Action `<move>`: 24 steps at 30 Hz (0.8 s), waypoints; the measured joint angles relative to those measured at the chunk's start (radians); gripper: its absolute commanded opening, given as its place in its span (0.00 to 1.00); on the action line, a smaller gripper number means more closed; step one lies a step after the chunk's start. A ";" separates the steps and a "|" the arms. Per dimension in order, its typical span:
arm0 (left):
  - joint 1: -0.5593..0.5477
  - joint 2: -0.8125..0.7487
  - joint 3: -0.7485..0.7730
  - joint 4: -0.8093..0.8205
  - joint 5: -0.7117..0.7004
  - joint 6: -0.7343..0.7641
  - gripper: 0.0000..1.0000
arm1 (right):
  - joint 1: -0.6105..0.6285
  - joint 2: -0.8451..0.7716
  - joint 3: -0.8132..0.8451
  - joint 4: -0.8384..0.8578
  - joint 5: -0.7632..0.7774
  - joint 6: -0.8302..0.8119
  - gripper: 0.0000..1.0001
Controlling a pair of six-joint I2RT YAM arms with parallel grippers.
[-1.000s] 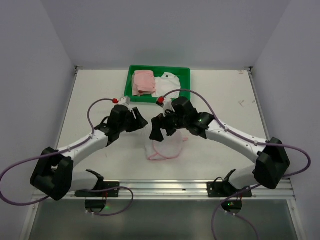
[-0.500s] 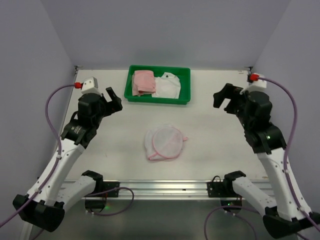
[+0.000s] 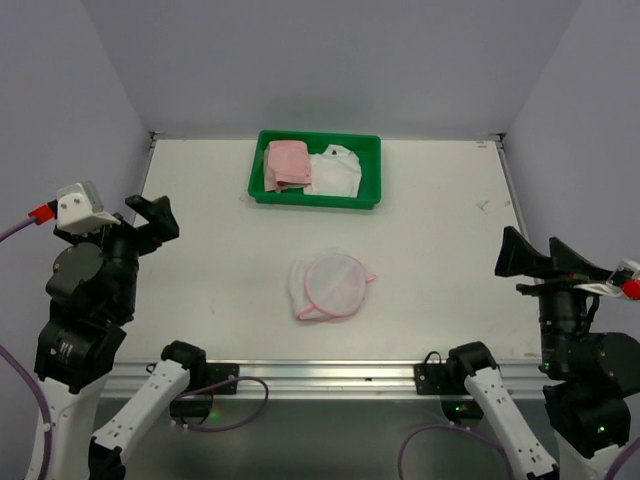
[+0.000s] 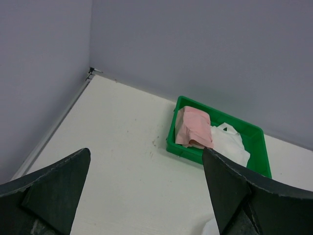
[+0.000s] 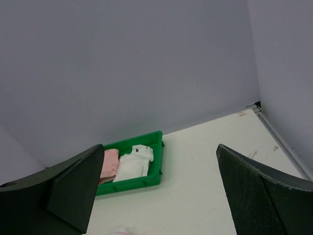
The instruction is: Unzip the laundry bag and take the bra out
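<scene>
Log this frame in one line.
left claw open, empty | right claw open, empty | laundry bag mid-table, ungripped | green tray at back holds pink cloth and white cloth

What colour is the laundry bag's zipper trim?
Pink; the laundry bag shows best in the top external view.

No readable text, label, brand or number shows in any view
</scene>
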 measured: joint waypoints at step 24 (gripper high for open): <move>0.000 -0.067 -0.038 -0.053 -0.001 0.024 1.00 | 0.000 -0.099 -0.088 0.035 -0.070 -0.083 0.99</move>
